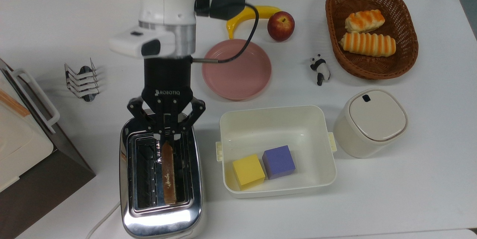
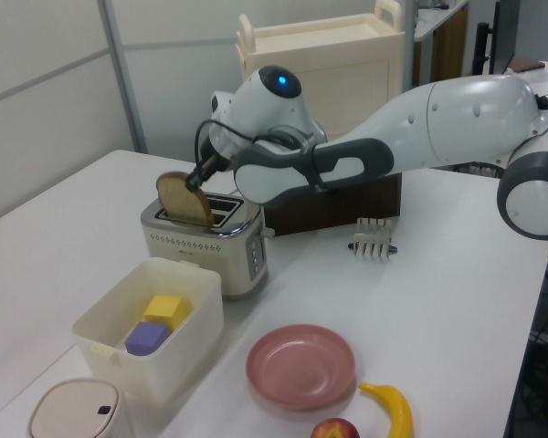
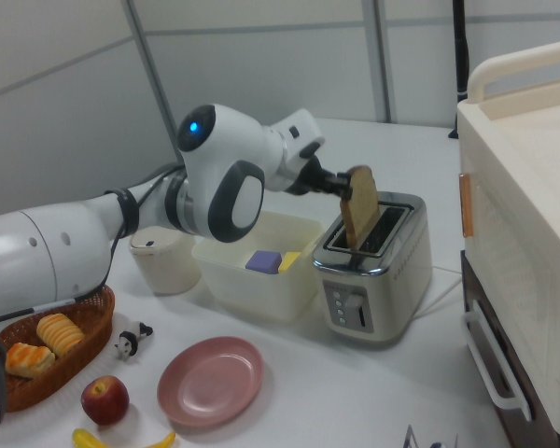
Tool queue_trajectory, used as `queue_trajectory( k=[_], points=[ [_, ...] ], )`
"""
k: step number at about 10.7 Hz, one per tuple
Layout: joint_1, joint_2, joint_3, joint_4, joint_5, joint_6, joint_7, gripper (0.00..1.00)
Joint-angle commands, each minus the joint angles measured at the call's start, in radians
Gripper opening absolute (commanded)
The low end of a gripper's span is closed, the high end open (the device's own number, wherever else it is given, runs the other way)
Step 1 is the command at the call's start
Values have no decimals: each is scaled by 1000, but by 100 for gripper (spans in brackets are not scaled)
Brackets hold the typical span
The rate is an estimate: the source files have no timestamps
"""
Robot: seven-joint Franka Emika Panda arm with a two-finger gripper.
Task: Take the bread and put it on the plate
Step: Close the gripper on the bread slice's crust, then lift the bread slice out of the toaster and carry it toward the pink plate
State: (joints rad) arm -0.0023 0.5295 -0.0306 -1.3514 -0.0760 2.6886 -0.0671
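The bread [image 1: 167,172] is a brown slice seen edge-on in the top view, hanging over the chrome toaster [image 1: 161,216]. In the left view the bread [image 2: 184,199] is lifted mostly clear of the toaster [image 2: 201,245] slots, upright. My gripper [image 1: 166,138] is shut on the slice's near end; it also holds the bread [image 3: 359,207] by one edge at the gripper [image 3: 341,184] in the right view. The pink plate [image 1: 236,69] lies bare to the top view's right of the arm, apart from the bread; the same plate [image 2: 301,367] sits near the front in the left view.
A cream tub [image 1: 277,120] with a yellow and a purple cube stands beside the toaster. Around are a lidded bin [image 1: 369,121], a basket [image 1: 370,64] of striped rolls, a panda figure [image 1: 319,69], an apple [image 1: 280,26], a banana [image 1: 249,15], a toast rack [image 1: 82,80] and a cream box [image 1: 18,134].
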Motion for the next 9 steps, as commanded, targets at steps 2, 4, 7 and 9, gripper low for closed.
queue_trajectory(
  k=[2, 4, 7, 9],
  points=[
    [10, -94, -9, -3, 12, 13, 38, 0],
    [15, -144, -3, -9, 18, 7, 96, 0],
    [21, -219, 4, -20, 19, -198, 159, 0],
    [21, -267, 23, -18, 91, -486, 127, 0]
  ],
)
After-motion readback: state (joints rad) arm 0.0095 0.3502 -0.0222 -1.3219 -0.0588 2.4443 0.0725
